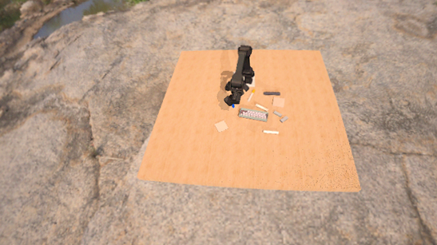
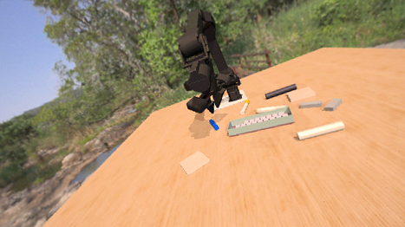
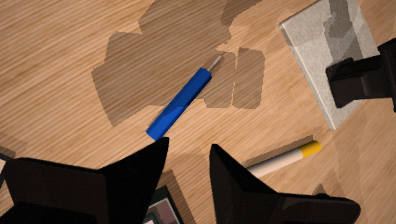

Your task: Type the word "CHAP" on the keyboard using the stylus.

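Observation:
The blue stylus (image 1: 233, 106) (image 2: 214, 125) (image 3: 180, 102) with a thin metal tip lies on the wooden table, left of the keyboard in the top and exterior views. The keyboard (image 1: 253, 119) (image 2: 261, 125) is a grey-green tray of pale keys; only its corner shows at the bottom of the wrist view, between the fingers. My gripper (image 2: 215, 109) (image 3: 189, 146) is partly open and empty, above the table close to the stylus. In the wrist view the stylus's blunt end is just beyond the left fingertip, not between the fingers. The key letters cannot be read.
A white rod with a yellow end (image 2: 245, 107) (image 3: 282, 162) lies between the keyboard and the arm's base plate (image 3: 320, 75). A cream rod (image 1: 262, 107) lies behind the keyboard. A black cylinder (image 2: 281, 92), two grey blocks, a white rod (image 2: 321, 131) and two flat squares lie around.

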Controlling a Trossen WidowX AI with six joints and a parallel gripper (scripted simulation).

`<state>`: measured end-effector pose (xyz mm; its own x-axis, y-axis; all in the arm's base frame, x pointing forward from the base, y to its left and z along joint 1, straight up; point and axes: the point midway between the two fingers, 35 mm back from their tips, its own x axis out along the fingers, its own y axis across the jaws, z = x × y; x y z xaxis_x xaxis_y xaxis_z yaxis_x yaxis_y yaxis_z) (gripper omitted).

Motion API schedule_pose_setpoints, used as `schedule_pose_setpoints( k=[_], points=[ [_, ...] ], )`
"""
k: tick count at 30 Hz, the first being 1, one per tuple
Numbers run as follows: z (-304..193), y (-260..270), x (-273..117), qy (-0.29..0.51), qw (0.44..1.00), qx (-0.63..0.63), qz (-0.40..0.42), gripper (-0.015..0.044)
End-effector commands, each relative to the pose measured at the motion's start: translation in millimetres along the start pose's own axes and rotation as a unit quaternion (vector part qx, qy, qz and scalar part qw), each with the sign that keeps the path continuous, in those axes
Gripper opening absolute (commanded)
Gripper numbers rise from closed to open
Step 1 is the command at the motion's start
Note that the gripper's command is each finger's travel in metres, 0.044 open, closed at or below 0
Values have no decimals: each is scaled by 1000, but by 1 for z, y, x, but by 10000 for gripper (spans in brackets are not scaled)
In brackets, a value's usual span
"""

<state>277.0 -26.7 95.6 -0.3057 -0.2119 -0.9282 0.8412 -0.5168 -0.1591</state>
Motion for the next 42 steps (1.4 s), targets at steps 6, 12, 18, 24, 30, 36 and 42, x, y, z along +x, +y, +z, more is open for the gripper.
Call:
schedule_pose_setpoints(
  k=[6,12,18,24,30,36,42],
  points=[
    [44,-3,20,-56,957,281,-36,150],
    [44,-3,20,-56,957,281,-36,150],
    [44,-2,21,-56,957,281,-36,150],
    [42,-1,27,-56,957,281,-36,150],
    [40,0,31,-56,957,281,-36,150],
    [38,1,34,-56,957,281,-36,150],
    [35,2,39,-56,957,281,-36,150]
  ],
)
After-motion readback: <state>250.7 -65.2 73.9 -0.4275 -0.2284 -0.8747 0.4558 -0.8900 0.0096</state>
